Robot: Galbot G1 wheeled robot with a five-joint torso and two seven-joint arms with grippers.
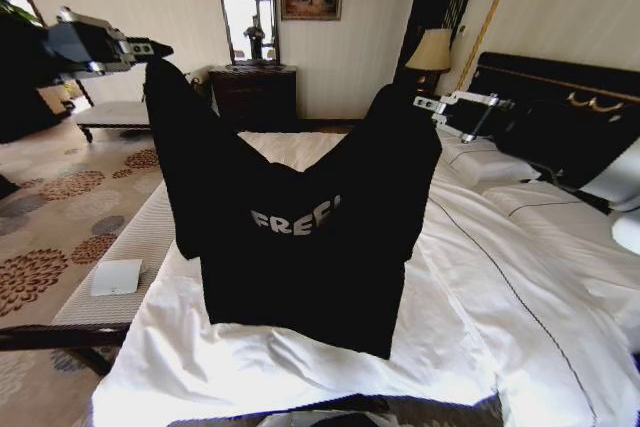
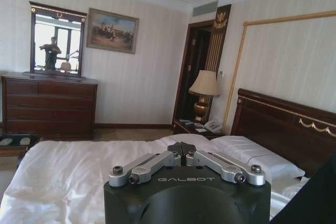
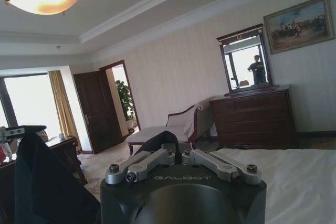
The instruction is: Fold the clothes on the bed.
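Status: folding not started, by my reading. The black T-shirt [image 1: 300,237] hangs in the air above the bed [image 1: 480,317], spread between both arms, "FREE" print facing the head cam. Its lower hem drapes to or near the white duvet [image 1: 260,367] toward the foot-end edge of the bed; no crease or fold made yet. Remaining: lay the shirt flat on the bed, fold sleeves and body, release.

Left tool [image 1: 152,48]: raised at the shirt's upper corner on the robot's left, above the bed's left edge. In the left wrist view the left tool's fingers [image 2: 184,150] are closed together, w/ no cloth visible at the tips; the head view shows the shirt hanging from this tool.

Right tool [image 1: 425,102]: raised at the other upper corner, toward the headboard [image 1: 560,82]. Right wrist view shows it clenched w/ black fabric pinched and rising from the tips [image 3: 176,148].

Obscured / uncertain:
- Grip points in head view are masked by fabric; which part of the shirt each tool holds (shoulder vs. sleeve) cannot be told.
- Last letter(s) of the print lost in a drape fold.
- Shirt blocks the bed's mid area; anything lying behind it is unseen.
- Hem contact w/ duvet is prob. touching, but not certain from this angle.
- Near edge of bed cut off at frame bottom.
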